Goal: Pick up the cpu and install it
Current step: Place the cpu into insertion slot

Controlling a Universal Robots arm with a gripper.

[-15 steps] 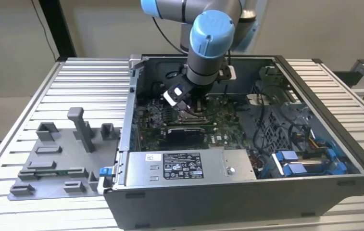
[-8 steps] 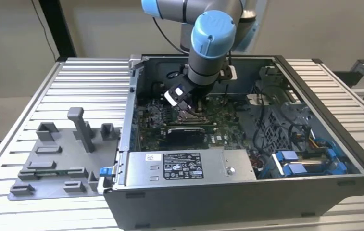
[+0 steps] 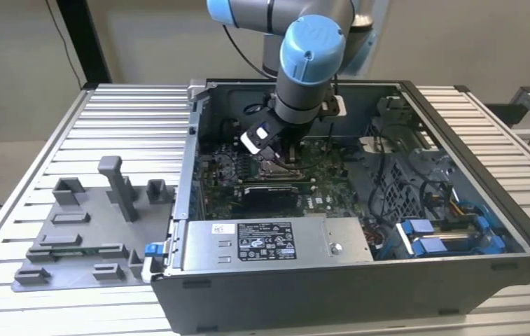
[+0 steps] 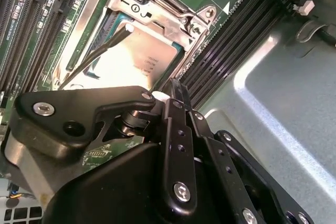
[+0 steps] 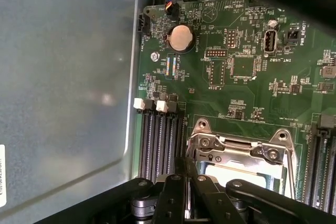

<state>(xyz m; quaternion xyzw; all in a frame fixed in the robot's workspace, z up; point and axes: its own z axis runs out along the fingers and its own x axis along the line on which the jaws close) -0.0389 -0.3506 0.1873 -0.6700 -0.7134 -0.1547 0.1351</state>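
Hand (image 4: 171,89) closed and empty above one cpu (image 4: 131,60) in one socket frame (image 4: 157,13).

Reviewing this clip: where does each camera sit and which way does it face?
Exterior view: off the arm, raised, looking down into the open case; the arm reaches into it.
First wrist view: on the arm, facing the motherboard; gripper in the foreground.
Second wrist view: on the arm, facing the socket frame with the cpu inside it, past the gripper.
Both wrist views share the frame and gripper.
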